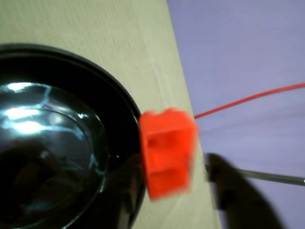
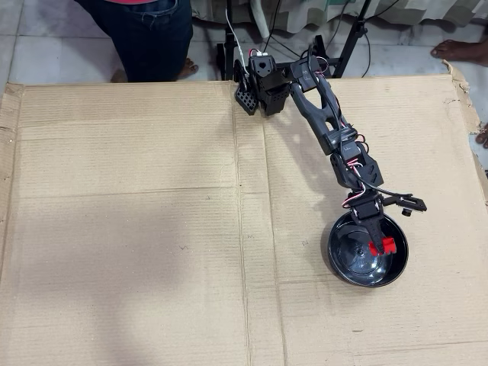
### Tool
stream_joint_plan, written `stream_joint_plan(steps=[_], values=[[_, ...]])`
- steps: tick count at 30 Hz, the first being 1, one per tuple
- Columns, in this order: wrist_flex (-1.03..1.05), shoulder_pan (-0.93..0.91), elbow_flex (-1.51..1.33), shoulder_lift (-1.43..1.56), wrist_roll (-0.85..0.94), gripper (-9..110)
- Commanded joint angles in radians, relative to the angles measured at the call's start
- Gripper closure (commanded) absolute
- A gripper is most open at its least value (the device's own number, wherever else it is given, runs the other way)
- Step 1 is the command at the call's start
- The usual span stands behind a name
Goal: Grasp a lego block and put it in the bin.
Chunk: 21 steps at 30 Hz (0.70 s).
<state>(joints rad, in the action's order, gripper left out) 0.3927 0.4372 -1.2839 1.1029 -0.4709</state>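
The red lego block (image 1: 167,151) shows blurred in the wrist view, between my two dark fingers and just beside the rim of the black bin (image 1: 52,143). My gripper (image 1: 172,167) has its jaws apart. The left finger touches the block's side, and a strip of cardboard shows between the block and the right finger (image 1: 224,186). In the overhead view my gripper (image 2: 379,236) hangs over the bin (image 2: 351,259), and the block (image 2: 382,245) shows red over the bin's right half. The block does not rest on the bin's bottom.
The bin stands on a large sheet of brown cardboard (image 2: 152,229). The arm's base (image 2: 263,84) is at the cardboard's far edge. A person's legs (image 2: 149,38) are behind the cardboard. A thin red wire (image 1: 257,98) crosses a purple surface at the right of the wrist view.
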Motion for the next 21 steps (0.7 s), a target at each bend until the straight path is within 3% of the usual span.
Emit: stream_joint_plan(steps=[1, 12, 21], values=[[-0.012, -0.005, 0.009, 0.025, -0.005, 73], [-0.002, -0.046, -0.002, 0.084, 0.017, 69], [0.328, -0.135, -0.107, 0.353, 0.186, 69]])
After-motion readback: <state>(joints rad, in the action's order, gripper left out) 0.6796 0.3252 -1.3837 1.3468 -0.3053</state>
